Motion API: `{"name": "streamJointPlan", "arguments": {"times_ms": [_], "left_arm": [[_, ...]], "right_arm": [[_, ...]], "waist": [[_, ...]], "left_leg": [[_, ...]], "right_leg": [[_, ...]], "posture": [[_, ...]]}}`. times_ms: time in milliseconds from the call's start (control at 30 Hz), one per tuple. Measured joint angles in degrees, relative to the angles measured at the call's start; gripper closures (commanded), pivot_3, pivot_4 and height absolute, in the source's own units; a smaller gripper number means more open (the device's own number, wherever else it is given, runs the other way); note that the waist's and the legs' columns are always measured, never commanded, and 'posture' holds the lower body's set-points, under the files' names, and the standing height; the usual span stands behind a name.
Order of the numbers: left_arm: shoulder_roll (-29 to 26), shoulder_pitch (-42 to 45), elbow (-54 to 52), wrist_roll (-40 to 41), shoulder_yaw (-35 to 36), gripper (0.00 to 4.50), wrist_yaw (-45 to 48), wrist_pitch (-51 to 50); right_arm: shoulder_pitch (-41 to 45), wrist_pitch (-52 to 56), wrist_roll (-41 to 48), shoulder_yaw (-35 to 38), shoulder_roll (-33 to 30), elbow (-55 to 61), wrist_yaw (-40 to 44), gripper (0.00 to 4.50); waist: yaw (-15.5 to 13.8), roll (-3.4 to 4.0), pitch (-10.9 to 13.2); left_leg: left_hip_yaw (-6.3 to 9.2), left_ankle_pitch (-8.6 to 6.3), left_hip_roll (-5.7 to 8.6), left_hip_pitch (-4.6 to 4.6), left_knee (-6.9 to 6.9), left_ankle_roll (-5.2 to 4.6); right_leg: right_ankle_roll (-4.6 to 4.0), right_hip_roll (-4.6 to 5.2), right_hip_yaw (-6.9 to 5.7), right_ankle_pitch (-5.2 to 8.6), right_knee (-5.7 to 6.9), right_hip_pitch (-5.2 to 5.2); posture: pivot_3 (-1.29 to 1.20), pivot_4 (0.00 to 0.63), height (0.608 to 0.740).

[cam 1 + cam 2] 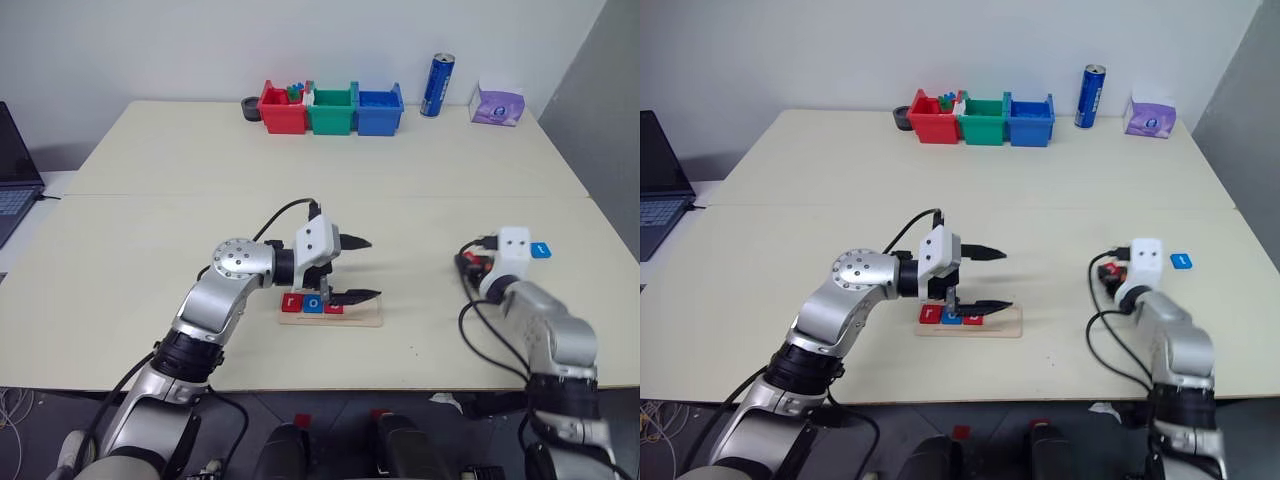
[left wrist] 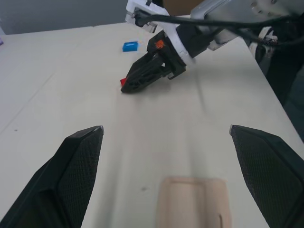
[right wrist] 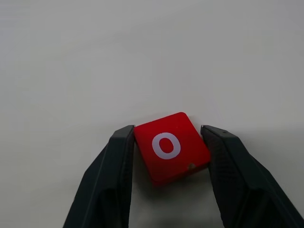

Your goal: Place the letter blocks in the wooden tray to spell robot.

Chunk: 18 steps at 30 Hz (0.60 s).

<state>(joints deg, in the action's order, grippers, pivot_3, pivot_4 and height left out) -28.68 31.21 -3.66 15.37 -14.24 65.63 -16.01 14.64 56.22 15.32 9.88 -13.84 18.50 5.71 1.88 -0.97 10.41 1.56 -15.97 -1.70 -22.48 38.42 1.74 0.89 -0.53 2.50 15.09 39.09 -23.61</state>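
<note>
Pinched between the two black fingers of my right hand (image 3: 166, 142) is a red letter block (image 3: 171, 147) bearing a white "o", and the fingers press on its two opposite sides. On the table (image 1: 150, 230) just beyond that hand lies one blue letter block (image 1: 541, 250) with a white mark I cannot read. Near the front edge sits the wooden tray (image 1: 365, 320), and three blocks stand in it side by side from its left end: a red "r" (image 1: 291, 302), a blue "o" (image 1: 313, 303) and a third red one (image 1: 334, 308), partly hidden, whose letter I cannot tell. The tray's right part is bare. My left hand (image 1: 366, 268) hangs over the tray with its fingers spread wide, holding nothing. At the far edge stand three bins, one red (image 1: 283, 112), one green (image 1: 332, 114), one blue (image 1: 380, 112), beside one blue can (image 1: 437, 85)
</note>
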Motion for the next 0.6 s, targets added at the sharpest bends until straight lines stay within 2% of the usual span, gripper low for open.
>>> {"name": "streamJointPlan", "arguments": {"times_ms": [133, 333, 567, 600], "left_arm": [[-2.21, -1.49, -0.72, 0.40, 0.02, 0.00, 1.70, 0.00], [-2.30, -1.63, -1.46, 1.10, 0.04, 0.00, 2.02, -0.17], [-1.72, -1.60, -1.46, 1.34, 0.03, 0.00, 2.11, -0.20], [-1.71, -1.60, -1.45, 1.33, 0.03, 0.00, 2.18, -0.16]], "right_arm": [[-5.20, 11.85, -0.53, -4.15, 5.16, 14.44, -5.62, 2.63], [-8.35, 16.72, -2.28, -6.65, 7.85, 20.65, -9.20, 2.63], [-8.08, 18.73, -2.47, -6.27, 10.52, 22.21, -9.22, 0.24], [-7.30, 19.40, -2.18, -5.22, 11.69, 22.22, -9.03, 0.04]], "waist": [[-0.21, 0.00, 0.00], [-0.24, -0.01, -0.01], [-0.20, -0.02, -0.01], [-0.19, -0.02, -0.01]], "left_leg": [[-0.03, 0.00, 0.07, -0.03, 0.04, 0.01], [-0.08, 0.00, 0.09, -0.02, 0.06, 0.00], [-0.03, 0.00, 0.06, -0.02, 0.03, 0.00], [-0.05, 0.00, 0.06, -0.02, 0.04, 0.00]], "right_leg": [[0.06, 0.04, -0.02, 0.04, -0.04, 0.00], [0.28, 0.05, -0.05, 0.17, -0.08, 0.02], [0.29, 0.01, -0.05, 0.18, -0.08, 0.01], [0.29, 0.01, -0.05, 0.18, -0.08, 0.01]], "posture": [[0.00, 0.150, 0.740], [0.00, 0.150, 0.740], [0.00, 0.150, 0.740], [0.00, 0.150, 0.740]]}}
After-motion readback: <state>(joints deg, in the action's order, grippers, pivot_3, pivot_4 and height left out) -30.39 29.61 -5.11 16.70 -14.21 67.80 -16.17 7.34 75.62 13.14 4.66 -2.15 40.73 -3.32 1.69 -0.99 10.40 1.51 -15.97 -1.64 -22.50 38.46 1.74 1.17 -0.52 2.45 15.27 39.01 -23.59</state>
